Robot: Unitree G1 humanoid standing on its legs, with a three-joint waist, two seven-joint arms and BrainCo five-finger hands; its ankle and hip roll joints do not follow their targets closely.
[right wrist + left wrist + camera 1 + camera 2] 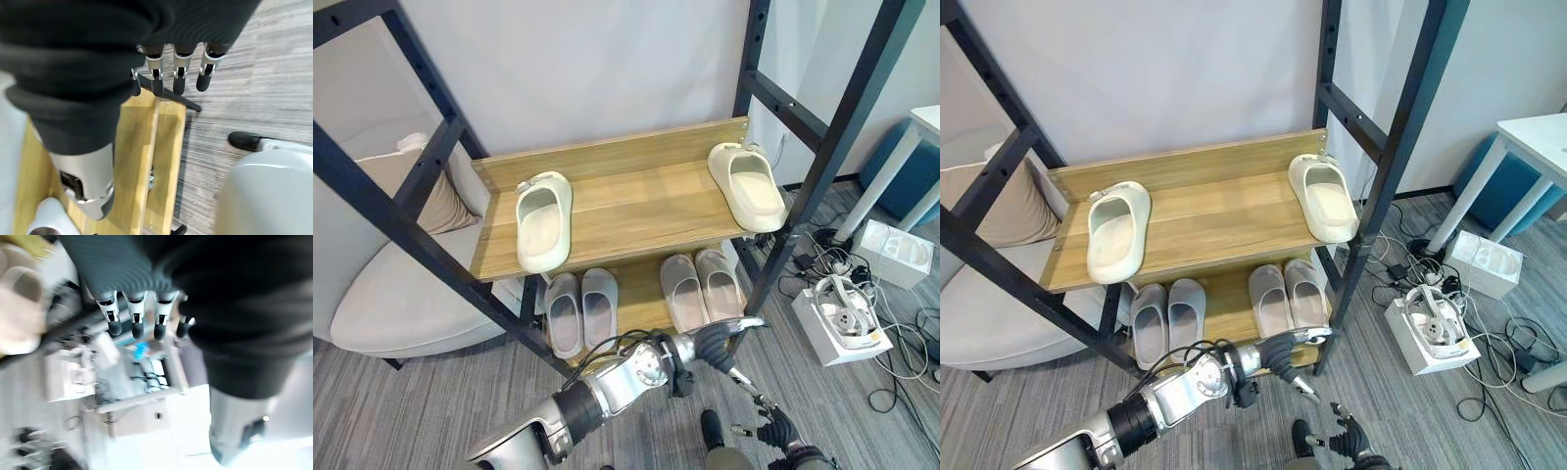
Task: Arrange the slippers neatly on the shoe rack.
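Observation:
Two cream slippers lie far apart on the rack's upper wooden shelf [636,196], one at the left [543,220] and one at the right end [747,186], heels toward me. On the lower shelf [641,294] sit two grey pairs, one left [579,311] and one right [700,287]. My left hand [717,341] hangs in front of the lower shelf's right corner, its fingers [134,318] straight and holding nothing. My right hand [781,428] is low over the carpet, its fingers [178,73] straight, with nothing in it.
Black rack posts [803,196] slant up on both sides. A beige cushioned seat [391,294] stands left of the rack. White boxes [842,318] and tangled cables [901,362] lie on the carpet to the right, by a white table leg [886,181].

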